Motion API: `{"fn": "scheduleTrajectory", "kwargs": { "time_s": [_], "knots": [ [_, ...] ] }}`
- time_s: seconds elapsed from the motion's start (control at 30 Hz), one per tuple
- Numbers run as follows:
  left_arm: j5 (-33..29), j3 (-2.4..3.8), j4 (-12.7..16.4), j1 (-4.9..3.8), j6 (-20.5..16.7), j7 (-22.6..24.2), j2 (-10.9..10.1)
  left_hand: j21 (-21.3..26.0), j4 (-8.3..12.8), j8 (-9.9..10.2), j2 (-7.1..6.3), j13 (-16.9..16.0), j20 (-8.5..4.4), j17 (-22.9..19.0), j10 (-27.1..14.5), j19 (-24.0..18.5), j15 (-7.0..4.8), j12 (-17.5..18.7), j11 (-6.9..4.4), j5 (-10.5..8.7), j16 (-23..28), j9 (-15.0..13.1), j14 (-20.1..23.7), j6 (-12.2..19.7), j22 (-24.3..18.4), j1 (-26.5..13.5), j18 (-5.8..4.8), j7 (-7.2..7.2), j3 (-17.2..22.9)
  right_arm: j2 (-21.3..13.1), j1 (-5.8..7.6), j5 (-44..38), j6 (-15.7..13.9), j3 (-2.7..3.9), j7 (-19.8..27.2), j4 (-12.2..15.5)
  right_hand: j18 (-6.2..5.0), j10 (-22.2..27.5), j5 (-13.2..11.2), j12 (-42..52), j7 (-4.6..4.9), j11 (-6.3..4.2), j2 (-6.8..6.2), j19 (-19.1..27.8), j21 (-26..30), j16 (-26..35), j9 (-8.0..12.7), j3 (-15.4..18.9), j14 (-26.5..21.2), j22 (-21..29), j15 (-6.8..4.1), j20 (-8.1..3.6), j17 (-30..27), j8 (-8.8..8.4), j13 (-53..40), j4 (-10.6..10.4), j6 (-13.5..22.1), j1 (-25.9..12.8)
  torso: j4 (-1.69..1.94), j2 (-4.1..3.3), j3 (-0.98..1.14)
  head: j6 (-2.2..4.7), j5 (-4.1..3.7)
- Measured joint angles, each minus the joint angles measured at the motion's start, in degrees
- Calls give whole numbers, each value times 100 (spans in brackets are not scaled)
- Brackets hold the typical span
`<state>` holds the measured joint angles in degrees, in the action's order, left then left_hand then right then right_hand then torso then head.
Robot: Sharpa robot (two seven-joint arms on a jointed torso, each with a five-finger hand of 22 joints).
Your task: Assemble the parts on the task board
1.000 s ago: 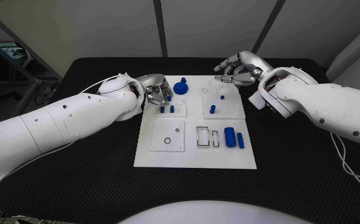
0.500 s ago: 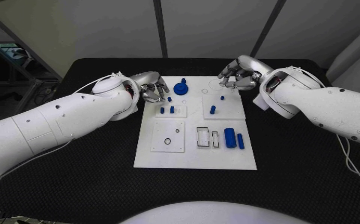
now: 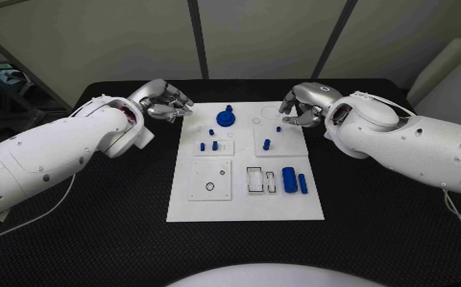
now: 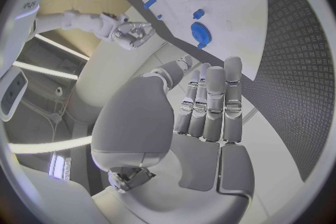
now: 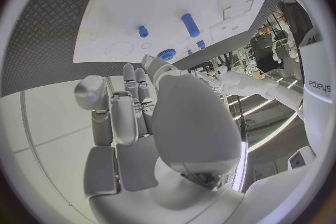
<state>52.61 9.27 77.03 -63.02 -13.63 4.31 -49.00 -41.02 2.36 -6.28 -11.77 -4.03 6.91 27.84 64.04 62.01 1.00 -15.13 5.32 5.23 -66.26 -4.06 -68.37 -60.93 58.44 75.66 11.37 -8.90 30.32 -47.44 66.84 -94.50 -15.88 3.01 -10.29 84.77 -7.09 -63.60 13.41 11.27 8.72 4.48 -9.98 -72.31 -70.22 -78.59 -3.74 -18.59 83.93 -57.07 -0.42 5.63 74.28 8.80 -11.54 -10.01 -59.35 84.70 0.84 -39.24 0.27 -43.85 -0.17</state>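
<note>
The white task board [image 3: 245, 204] lies mid-table. On its far part sits a blue gear-shaped part [image 3: 226, 117], which also shows in the left wrist view [image 4: 201, 32]. Small blue pegs [image 3: 208, 146] stand left of centre, and others [image 3: 267, 144] right of centre. Two blue cylinders [image 3: 294, 180] lie at the right, beside rectangular slots [image 3: 256, 179]. My left hand [image 3: 163, 106] hovers just off the board's far left corner, holding nothing, its fingers [image 4: 210, 103] side by side. My right hand [image 3: 300, 108] hangs over the far right corner, also holding nothing, its fingers [image 5: 133, 103] bent.
A black ring [image 3: 210, 186] and a smaller one [image 3: 223, 172] lie on the board's left square plate. Black table [image 3: 106, 234] surrounds the board, with free room at the front and on both sides.
My left hand has drawn back off the board's left edge, away from the gear. My right hand has come slightly nearer over the far right corner. The camera has shifted too.
</note>
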Motion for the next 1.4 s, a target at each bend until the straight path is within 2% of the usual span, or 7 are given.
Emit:
{"fn": "scheduleTrajectory", "kwargs": {
  "time_s": [0.2, 0.23, 0.4, 0.43, 0.73, 1.27, 1.4],
  "knots": [
    [-1406, 4, 41, 14, -172, 555, -108, 456, -16, 66, 51, 5, 46, -583, -101, -315, 50, -29, 46, 0, 663, 17, 492, -50, -261, -106, -6, -9, -161, 84, -131, -434, 79, -33, -200, -9, -1, 24, 0, -90, 9, 24, -34, -3, -45, 0, 0, -35, 22, -53, 22, 3, -96, -60, 99, 4, 85, -34, 1, -4, -1, 1, -13],
    [-1671, 4, 65, 22, -203, 665, -130, 545, -17, 89, 56, 10, 55, -648, -143, -346, 64, -29, 59, 0, 767, 16, 524, -50, -320, -110, -276, -9, -193, 103, -154, -493, 99, -35, -233, -10, 0, 24, 0, -95, 9, 23, -34, -14, -45, 0, 0, -35, 22, -53, 22, 15, -98, -60, 103, 4, 85, -34, 1, -5, 2, 2, -13],
    [-2494, 4, 197, 53, -310, 1042, -196, 651, -15, 91, 56, 13, 67, -746, -149, -358, 64, -29, 55, 0, 901, 18, 524, -51, -415, -110, -249, -9, -234, 170, -217, -651, 163, -51, -331, -17, -1, 45, 0, -121, 30, 44, -58, -20, -45, 0, 0, -50, 0, -55, 43, 21, -104, -84, 147, 19, 105, -58, -1, -9, 4, -1, 24],
    [-2611, 5, 218, 60, -327, 1098, -203, 666, -15, 91, 58, 13, 67, -755, -149, -358, 64, -29, 55, 0, 901, 22, 524, -50, -429, -112, 21, -9, -252, 181, -221, -672, 173, -51, -342, -22, -1, 45, 0, -121, 30, 45, -58, -20, -45, 0, 0, -60, 0, -60, 43, 21, -104, -84, 155, 29, 105, -58, -2, -9, 3, -2, 29],
    [-3218, 5, 334, 93, -431, 1408, -249, 674, -15, 115, 102, 13, 75, -773, -149, -320, 65, -29, 55, 0, 901, 21, 524, -50, -436, -108, 9, -9, -284, 307, -236, -769, 290, -51, -372, -80, -1, 45, 0, -121, 29, 44, -57, -20, -67, 1, -8, -147, 0, -86, 43, 21, -104, -84, 223, 86, 105, -58, -4, -9, 2, -5, 47],
    [-3458, 5, 363, 101, -459, 1532, -237, 704, 8, 115, 131, 25, 89, -825, -238, -293, 65, -29, 72, 0, 990, 21, 523, -65, -466, -79, 8, -25, -307, 442, -254, -794, 491, -40, -362, -248, -2, -397, -210, -120, -47, -29, 65, -112, -301, -109, -48, -606, 0, -416, 43, -11, -15, -84, 331, 449, -251, 129, -6, -10, -1, -42, 28],
    [-3474, 5, 360, 101, -455, 1532, -232, 718, 8, 139, 161, 30, 89, -858, -283, -293, 66, -29, 84, 0, 1017, 21, 523, -65, -480, -48, 8, -25, -307, 459, -252, -800, 523, -35, -363, -262, 90, -449, -210, -121, -52, -39, 71, -131, -333, -109, -48, -655, 22, -456, 21, 9, -15, -59, 340, 497, -307, 135, -7, -10, -1, -49, 18]
  ]
}}
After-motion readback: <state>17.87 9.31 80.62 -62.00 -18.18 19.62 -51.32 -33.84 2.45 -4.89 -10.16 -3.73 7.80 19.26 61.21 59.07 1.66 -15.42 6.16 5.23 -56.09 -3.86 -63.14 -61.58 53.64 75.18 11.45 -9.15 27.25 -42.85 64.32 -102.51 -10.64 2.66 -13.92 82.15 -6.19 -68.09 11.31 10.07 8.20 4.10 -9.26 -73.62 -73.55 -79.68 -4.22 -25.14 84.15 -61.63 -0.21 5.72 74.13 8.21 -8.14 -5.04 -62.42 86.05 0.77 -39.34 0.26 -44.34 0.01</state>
